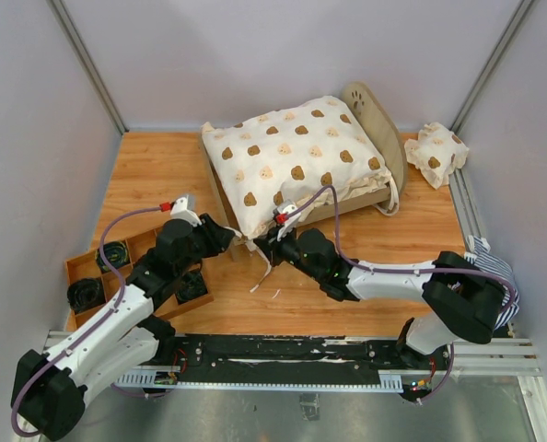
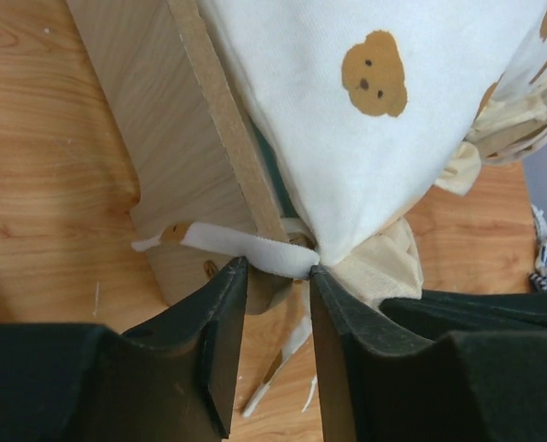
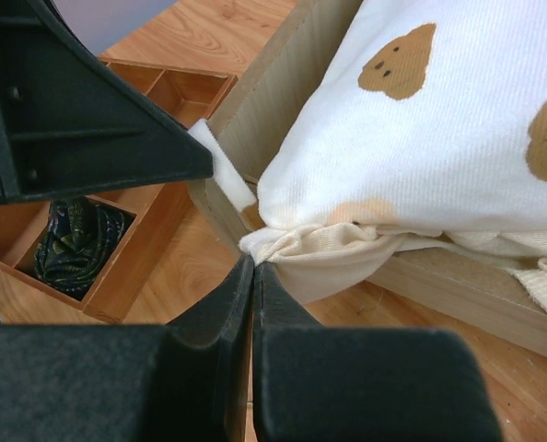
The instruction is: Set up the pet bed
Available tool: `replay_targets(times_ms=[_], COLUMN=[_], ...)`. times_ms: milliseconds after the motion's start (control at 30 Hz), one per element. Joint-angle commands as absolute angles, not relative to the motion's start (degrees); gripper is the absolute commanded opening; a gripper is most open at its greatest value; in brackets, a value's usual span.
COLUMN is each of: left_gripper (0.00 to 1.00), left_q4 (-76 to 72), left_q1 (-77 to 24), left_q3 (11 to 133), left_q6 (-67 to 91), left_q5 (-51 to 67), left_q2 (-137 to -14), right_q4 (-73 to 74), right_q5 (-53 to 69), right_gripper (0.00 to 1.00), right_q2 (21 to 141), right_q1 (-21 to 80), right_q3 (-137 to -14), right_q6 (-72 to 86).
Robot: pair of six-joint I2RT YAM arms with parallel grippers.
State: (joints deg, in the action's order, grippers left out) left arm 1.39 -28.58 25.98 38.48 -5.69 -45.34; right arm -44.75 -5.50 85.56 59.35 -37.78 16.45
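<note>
The light plywood pet bed frame [image 2: 163,138] is located directly ahead of both grippers, footboard corner at the fingertips. The left gripper [image 2: 278,269] is held apart, straddling a white fabric tie [image 2: 241,247]. The right gripper [image 3: 255,267] is clenched on the cream ruffle [image 3: 329,249] of the bear-print cover [image 3: 458,129]. The frame is judged stiff, light and easily dragged. The cloth is soft and slip-prone, and is best pinched at ties or ruffle.

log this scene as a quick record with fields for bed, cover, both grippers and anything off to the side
pet bed: wooden frame mid-table, headboard at far-right end
cover: bear-print, draped over frame
left gripper: jaws apart, white tie across tips at near corner
right gripper: shut on cover's ruffled corner
aside: pillow far right; tray near left
</note>
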Motion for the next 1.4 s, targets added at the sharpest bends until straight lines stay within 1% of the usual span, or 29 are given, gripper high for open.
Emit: replay_targets(times_ms=[0,133,200,433,467,500,567,600,667,767,867,1000,1067,1200,1367], left_gripper=[0.32,0.08,0.01,0.0,0.02,0.07,0.23,0.33,0.47,0.59,0.64,0.65,0.65,0.65,0.67], left_q4=[4.46,7.09,8.49,9.88,10.19,10.43,11.18,11.98,13.94,15.35,15.47,14.89,12.33,5.38,0.37], left_q1=[-28.3,-28.3,-28.3,-28.31,-28.3,-28.31,-28.3,-28.3,-28.3,-28.3,-28.3,-28.3,-28.3,-27.94,-27.25], left_q3=[27.48,27.1,27.05,24.53,23.95,23.24,21.77,21.52,21.84,24.49,28.38,32.07,32.27,31.31,30.85], left_q6=[37.5,38.38,39.56,43.31,44.05,44.76,45.3,45.43,45.92,44.68,42.19,40.25,39.67,38.07,38.53], left_q5=[-5.12,-2.02,0.32,10.94,11.76,12.49,12.76,11.69,7.24,-1.66,-7.34,-12.58,-13.21,-9.8,1.31], left_q2=[-44.33,-43.01,-41.95,-36.77,-36.17,-35.59,-34.45,-33.88,-32.5,-31.23,-32.45,-35.43,-36.79,-40.51,-44.39], right_q4=[-44.21,-44.42,-44.42,-44.12,-44.18,-44.2,-44.21,-44.21,-44.49,-45.1,-46.31,-46.82,-46.68,-46.86,-46.9], right_q5=[-3.65,-3.64,-4.16,-4.36,-4.29,-4.04,-3.52,-3.09,-2.04,-0.94,-0.84,-1.01,-1.21,-1.17,-0.98], right_gripper=[0.0,0.0,0.0,0.0,0.0,0.0,0.0,0.0,0.0,0.0,0.0,0.0,0.0,0.0,0.0], right_q2=[84.61,84.98,85.14,84.83,84.75,84.61,84.47,84.42,84.34,83.89,83.22,82.18,82.01,82.18,82.38], right_q1=[58.89,58.89,58.9,58.84,58.8,58.8,58.8,58.8,58.74,58.71,58.46,58.1,58.14,58.1,58.1], right_q3=[-40.37,-40.52,-40.37,-40.93,-41.15,-41.33,-41.79,-42.03,-42.47,-42.28,-41.4,-40.77,-40.72,-40.38,-40.4], right_q6=[17.81,18.0,17.99,18.81,19.15,19.55,20.76,21.77,23.75,27.24,30.94,32.97,32.96,33.43,33.12])
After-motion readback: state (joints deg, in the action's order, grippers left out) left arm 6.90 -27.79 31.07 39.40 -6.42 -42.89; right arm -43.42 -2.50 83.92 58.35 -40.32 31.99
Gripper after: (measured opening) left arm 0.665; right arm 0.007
